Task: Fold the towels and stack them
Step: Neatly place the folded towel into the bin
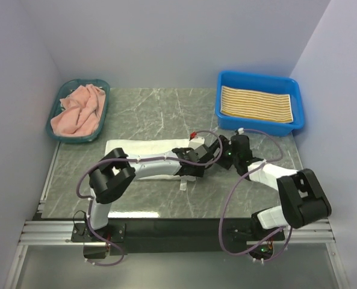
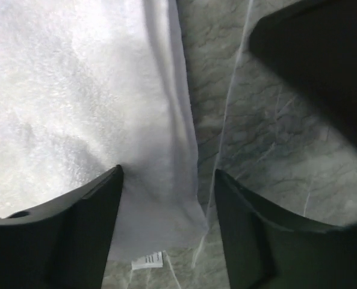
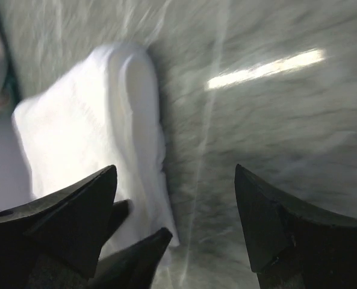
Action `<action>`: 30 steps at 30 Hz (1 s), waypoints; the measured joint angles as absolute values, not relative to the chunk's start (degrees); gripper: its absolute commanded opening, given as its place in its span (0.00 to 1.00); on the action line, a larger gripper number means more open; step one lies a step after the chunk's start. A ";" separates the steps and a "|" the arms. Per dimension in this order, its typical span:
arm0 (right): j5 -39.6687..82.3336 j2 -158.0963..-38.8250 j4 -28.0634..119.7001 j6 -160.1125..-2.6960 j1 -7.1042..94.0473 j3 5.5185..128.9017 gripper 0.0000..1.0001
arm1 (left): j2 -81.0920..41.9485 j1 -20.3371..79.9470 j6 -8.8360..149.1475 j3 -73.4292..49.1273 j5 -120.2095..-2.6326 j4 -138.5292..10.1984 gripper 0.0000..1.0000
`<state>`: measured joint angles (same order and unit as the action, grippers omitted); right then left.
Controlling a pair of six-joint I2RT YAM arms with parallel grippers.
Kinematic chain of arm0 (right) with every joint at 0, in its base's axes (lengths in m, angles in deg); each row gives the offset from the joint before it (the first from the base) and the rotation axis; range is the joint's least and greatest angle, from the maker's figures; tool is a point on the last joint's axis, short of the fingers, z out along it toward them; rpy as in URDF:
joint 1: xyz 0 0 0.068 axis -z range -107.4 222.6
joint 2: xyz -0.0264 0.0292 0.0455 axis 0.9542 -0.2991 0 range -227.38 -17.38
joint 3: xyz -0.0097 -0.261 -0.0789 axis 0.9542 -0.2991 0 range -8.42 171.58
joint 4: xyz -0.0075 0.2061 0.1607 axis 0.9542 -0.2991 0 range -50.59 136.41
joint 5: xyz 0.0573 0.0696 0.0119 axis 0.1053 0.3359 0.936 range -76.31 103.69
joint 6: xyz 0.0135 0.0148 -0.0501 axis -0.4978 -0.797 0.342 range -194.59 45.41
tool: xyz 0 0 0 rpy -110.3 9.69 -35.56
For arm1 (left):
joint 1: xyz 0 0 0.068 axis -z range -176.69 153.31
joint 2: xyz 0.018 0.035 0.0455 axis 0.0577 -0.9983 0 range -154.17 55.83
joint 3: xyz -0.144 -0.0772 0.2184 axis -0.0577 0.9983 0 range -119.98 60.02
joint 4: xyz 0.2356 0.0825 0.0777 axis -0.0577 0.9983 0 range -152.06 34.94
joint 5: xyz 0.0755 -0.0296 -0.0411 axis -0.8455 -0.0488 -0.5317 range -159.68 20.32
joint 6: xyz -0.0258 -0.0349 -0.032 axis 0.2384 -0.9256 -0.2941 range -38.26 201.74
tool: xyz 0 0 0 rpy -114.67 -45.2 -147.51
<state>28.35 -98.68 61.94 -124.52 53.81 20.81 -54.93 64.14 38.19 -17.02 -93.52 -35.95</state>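
1. Grey-green marbled table (image 1: pixel 148 114); pale lavender walls (image 1: pixel 166 42).
2. White towel (image 1: pixel 143 148) folded mid-table, long axis left-right.
3. Left gripper (image 2: pixel 168 171) jaws apart astride towel's right edge; right gripper (image 3: pixel 175 168) jaws apart, empty.

The flat towel (image 1: pixel 130 148) is plain white. The crumpled towel (image 1: pixel 79 111) is salmon pink and lies in a dark teal basket (image 1: pixel 53 125). The folded towel (image 1: pixel 256 103) has thin yellow-and-white stripes and sits in a bright blue tray (image 1: pixel 257 76). The table (image 1: pixel 160 111) is grey-green marble with white veins. The cables (image 1: pixel 77 188) are purple.
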 measured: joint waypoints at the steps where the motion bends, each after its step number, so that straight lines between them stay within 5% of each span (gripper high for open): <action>1: 26.38 -97.37 60.46 -123.58 54.58 20.79 0.86 | -55.80 64.38 37.57 -17.58 -93.91 -35.25 0.79; 5: 21.13 -92.67 56.13 -120.22 56.61 20.79 0.86 | -58.09 66.05 37.09 -21.17 -96.01 -32.06 0.82; 13: 16.98 -87.84 52.74 -116.59 59.06 20.20 0.85 | -61.70 70.20 35.85 -32.36 -101.63 -23.93 0.68; 24: 16.72 -86.50 51.41 -115.65 62.58 17.01 0.84 | -66.93 70.90 33.95 -33.93 -104.18 -17.42 0.64; 27: 17.20 -86.44 51.69 -115.60 63.08 16.61 0.84 | -67.17 70.90 34.03 -32.95 -104.03 -17.57 0.58; 30: 17.75 -86.35 51.71 -115.60 63.43 16.22 0.84 | -67.67 70.90 33.90 -32.95 -104.31 -17.83 0.40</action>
